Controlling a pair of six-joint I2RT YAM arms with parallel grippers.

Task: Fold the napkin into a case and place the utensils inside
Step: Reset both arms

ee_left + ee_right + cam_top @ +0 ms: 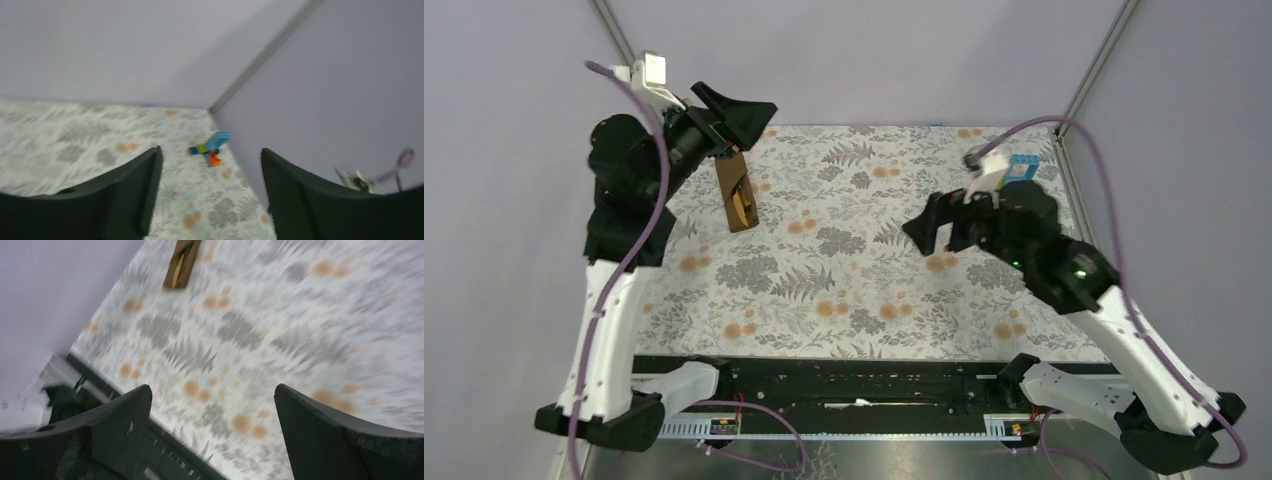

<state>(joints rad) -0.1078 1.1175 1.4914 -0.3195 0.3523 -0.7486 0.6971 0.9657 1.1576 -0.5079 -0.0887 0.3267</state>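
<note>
napkin (730, 182) folded, utensils (744, 207) mostly hidden inside

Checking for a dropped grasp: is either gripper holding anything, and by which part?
Nothing is held: the left gripper and right gripper are open and empty.

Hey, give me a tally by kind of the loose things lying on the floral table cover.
Brown napkin: 1, folded into a narrow case
Yellow utensils bundle: 1, tucked in the napkin; separate pieces cannot be told apart
Toy block stack: 1, near the far right corner
Total: 3
</note>
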